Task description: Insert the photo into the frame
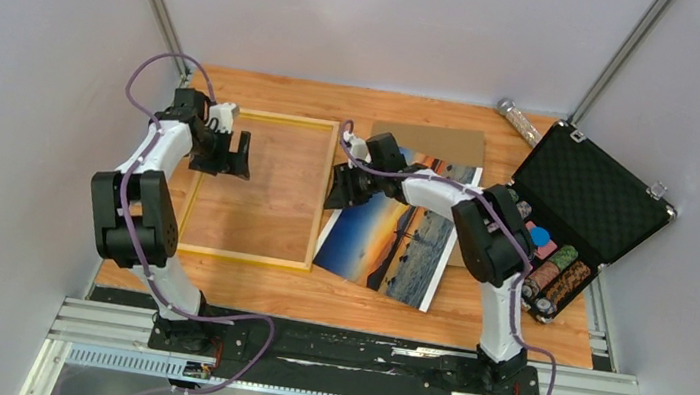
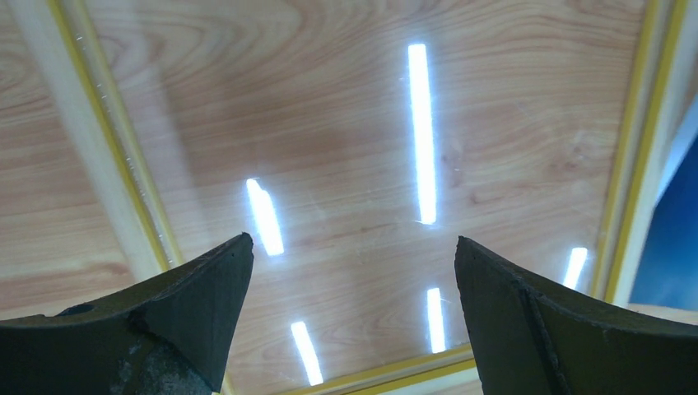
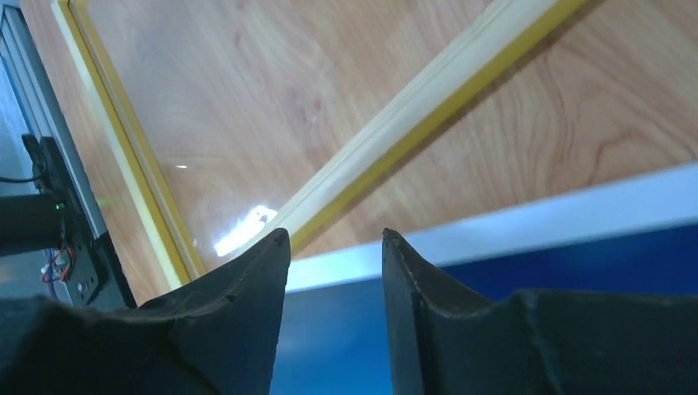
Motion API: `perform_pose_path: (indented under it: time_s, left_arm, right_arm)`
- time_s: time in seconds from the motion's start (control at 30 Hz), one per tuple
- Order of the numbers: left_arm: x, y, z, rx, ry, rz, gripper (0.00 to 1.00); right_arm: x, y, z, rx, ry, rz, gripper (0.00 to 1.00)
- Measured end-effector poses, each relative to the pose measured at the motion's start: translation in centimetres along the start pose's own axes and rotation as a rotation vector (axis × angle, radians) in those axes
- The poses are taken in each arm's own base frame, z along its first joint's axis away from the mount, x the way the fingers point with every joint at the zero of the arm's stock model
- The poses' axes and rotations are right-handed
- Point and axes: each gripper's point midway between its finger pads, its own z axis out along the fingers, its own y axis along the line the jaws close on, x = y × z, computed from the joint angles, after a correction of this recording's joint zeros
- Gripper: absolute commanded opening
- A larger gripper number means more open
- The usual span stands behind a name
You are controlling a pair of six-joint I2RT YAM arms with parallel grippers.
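Where the wooden table (image 1: 333, 301) sits boxed in by plain grey walls (image 1: 29, 68), the yellow frame (image 1: 243, 257) lies flat on its left half, with the sunset photo (image 1: 391, 243) lying askew just beside it. The left claw (image 1: 230, 155) hangs over the frame with its jaws wide apart. The right claw (image 1: 341, 194) has its jaws partly apart above the photo's white edge.

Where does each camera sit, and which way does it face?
Top external: above and behind the bases, looking down on the table, thin yellow wooden frame and glossy sunset photo; left arm and right arm show whole.
Left wrist: on the left arm, looking down onto the frame's glossy pane; fingers of the open left gripper show.
Right wrist: on the right arm, looking across the photo's white edge at the frame; fingers of the right gripper show.
Both wrist views share the frame's rail.
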Motion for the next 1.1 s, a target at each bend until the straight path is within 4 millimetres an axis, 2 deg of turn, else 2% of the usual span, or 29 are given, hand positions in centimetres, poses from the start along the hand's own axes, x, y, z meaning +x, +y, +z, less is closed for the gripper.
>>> perform_pose_path:
  time_s: [0.07, 0.2, 0.33, 0.43, 0.53, 0.67, 0.83, 1.0, 1.1]
  left_arm:
    - [-0.3, -1.1, -0.1, 0.039, -0.012, 0.013, 1.0]
    - [-1.2, -4.3, -0.8, 0.124, -0.053, 0.071, 1.0]
    - [-2.5, -9.3, -1.6, 0.222, -0.113, 0.19, 1.0]
    - [-3.3, -13.3, -2.1, 0.296, -0.162, 0.287, 1.0]
    - [-3.6, -17.2, -1.9, 0.361, -0.189, 0.379, 1.0]
    - [-3.4, -21.0, -1.1, 0.417, -0.186, 0.458, 1.0]
    - [-3.8, -24.9, 0.9, 0.46, -0.173, 0.512, 1.0]
    - [-2.5, -27.3, 3.9, 0.46, -0.112, 0.522, 1.0]
    - [-1.6, -28.1, 5.8, 0.448, -0.068, 0.511, 1.0]
  right_arm:
    - [0.3, 0.4, -1.7, 0.018, -0.005, -0.02, 0.48]
    - [-0.1, 2.4, -6.6, 0.051, -0.052, -0.111, 0.5]
    - [0.1, 5.1, -12.0, 0.066, -0.112, -0.24, 0.5]
    - [1.8, 6.5, -15.0, 0.07, -0.123, -0.32, 0.51]
    - [4.8, 6.9, -17.2, 0.079, -0.099, -0.375, 0.5]
    - [8.5, 6.3, -19.8, 0.109, -0.072, -0.389, 0.51]
    - [10.8, 4.4, -22.8, 0.178, -0.095, -0.344, 0.51]
    - [12.7, 1.7, -25.3, 0.212, -0.102, -0.282, 0.51]
    - [13.6, 0.2, -26.5, 0.232, -0.09, -0.27, 0.51]
